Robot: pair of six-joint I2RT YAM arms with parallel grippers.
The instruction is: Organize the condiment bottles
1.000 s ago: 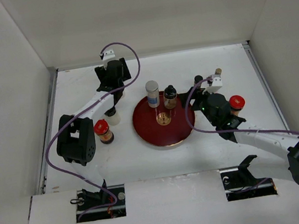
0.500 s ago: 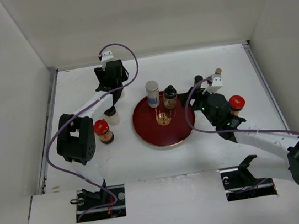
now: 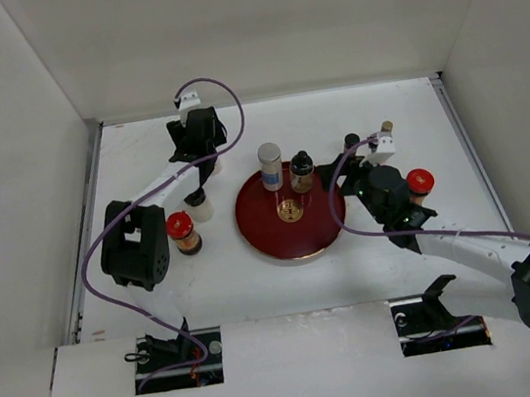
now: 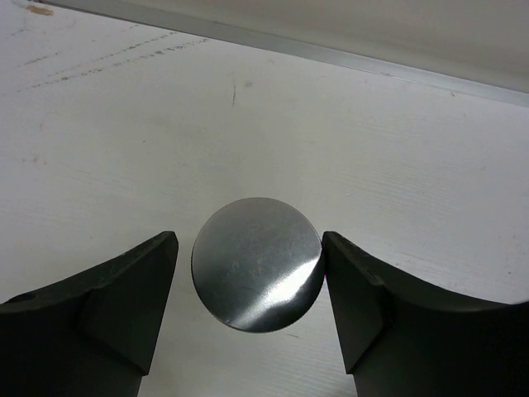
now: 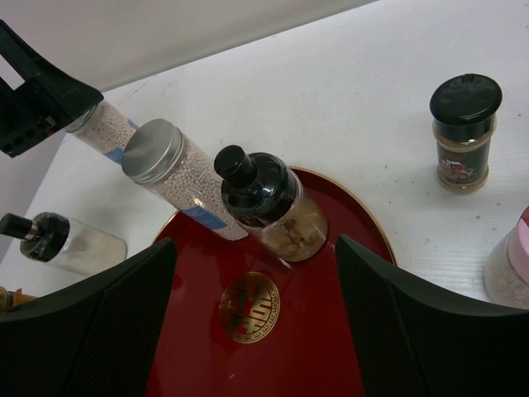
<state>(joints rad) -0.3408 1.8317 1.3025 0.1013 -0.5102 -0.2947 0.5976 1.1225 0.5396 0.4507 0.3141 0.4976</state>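
My left gripper point(image 4: 248, 241) is open around the round grey top of a white shaker point(image 4: 258, 277); the right finger touches the top and the left finger stands a little off it. In the top view the left gripper point(image 3: 200, 135) hides that shaker. My right gripper point(image 5: 254, 248) is open and empty over the dark red tray point(image 5: 331, 331), at the tray's right side in the top view point(image 3: 339, 180). On the tray stand a grey-topped shaker point(image 3: 270, 166) and a black-capped bottle point(image 3: 302, 171).
A red-lidded jar point(image 3: 184, 233) stands left of the tray, with a small white bottle point(image 3: 199, 207) beside it. Another red-lidded jar point(image 3: 419, 182) stands to the right. A black-capped brown jar point(image 5: 465, 132) and a pink-capped one point(image 5: 514, 263) stand behind the tray.
My left wrist has shifted slightly to the left over the shaker. The right arm and the bottles have not moved.
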